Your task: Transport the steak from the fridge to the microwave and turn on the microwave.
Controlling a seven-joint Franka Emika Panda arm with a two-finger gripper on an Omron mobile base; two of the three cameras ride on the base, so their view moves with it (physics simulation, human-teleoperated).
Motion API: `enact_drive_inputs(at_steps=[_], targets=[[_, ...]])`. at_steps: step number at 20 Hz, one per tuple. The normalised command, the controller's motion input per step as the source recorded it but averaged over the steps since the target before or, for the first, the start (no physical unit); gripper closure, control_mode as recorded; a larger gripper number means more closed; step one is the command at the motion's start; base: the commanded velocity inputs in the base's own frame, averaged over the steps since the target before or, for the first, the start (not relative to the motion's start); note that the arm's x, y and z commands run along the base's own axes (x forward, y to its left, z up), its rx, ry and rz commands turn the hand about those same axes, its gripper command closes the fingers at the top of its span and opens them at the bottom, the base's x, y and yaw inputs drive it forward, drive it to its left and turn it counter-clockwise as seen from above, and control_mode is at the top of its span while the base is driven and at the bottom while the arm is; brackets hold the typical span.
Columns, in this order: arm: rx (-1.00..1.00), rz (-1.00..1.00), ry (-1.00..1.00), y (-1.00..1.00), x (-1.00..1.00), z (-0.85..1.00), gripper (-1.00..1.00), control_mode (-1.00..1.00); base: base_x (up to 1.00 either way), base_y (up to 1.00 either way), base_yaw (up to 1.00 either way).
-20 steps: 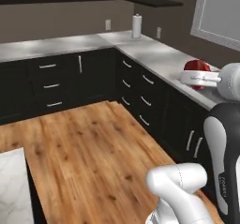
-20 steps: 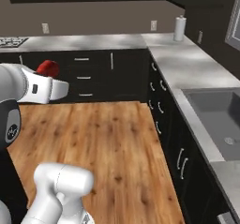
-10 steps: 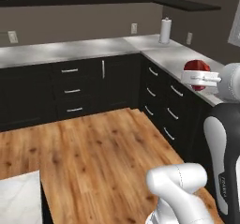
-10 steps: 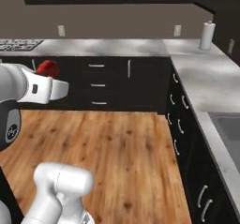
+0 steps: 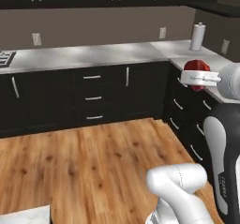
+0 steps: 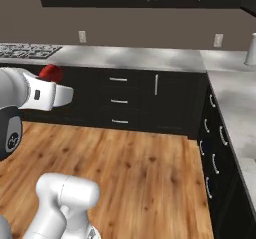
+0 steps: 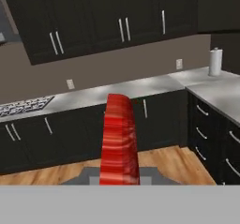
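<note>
The steak [image 5: 196,67] is a flat red piece held edge-on in my gripper [image 5: 197,78], which is shut on it at chest height over the wooden floor. From the right base view the steak [image 6: 50,72] pokes out behind the white hand, where the gripper [image 6: 51,80] holds it. Seen from the hand, the steak [image 7: 120,138] stands upright in the middle and covers the gripper [image 7: 120,175]. The fridge and the microwave are out of view.
Black base cabinets with silver handles run under a grey L-shaped counter [image 5: 93,55] ahead and to the right. A paper towel roll [image 5: 197,36] stands in the corner. A stove top [image 6: 25,49] lies at the left. A white island corner [image 5: 23,216] sits low left.
The whole scene has slid to the right in both base views, so the base has turned left. The steak stays in the shut gripper, and the arm holds the same pose.
</note>
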Motion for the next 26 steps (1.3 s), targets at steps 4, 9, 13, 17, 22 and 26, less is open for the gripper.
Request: enact_drive_inputs(at_steps=[4, 9, 13, 17, 22, 26], targets=[[0.0, 0.0, 0.0, 0.0, 0.0, 0.0, 1.0, 1.0, 0.74, 0.04, 0.3], [0.0, 0.0, 0.0, 0.0, 0.0, 0.0, 1.0, 1.0, 0.7, 0.02, 0.35], [0.0, 0.0, 0.0, 0.0, 0.0, 0.0, 1.0, 1.0, 0.64, 0.0, 0.39], [0.0, 0.0, 0.0, 0.0, 0.0, 0.0, 1.0, 1.0, 0.62, 0.0, 0.41], [0.0, 0.0, 0.0, 0.0, 0.0, 0.0, 1.0, 1.0, 0.52, 0.0, 0.5], [0.0, 0.0, 0.0, 0.0, 0.0, 0.0, 1.0, 1.0, 0.45, 0.0, 0.52]])
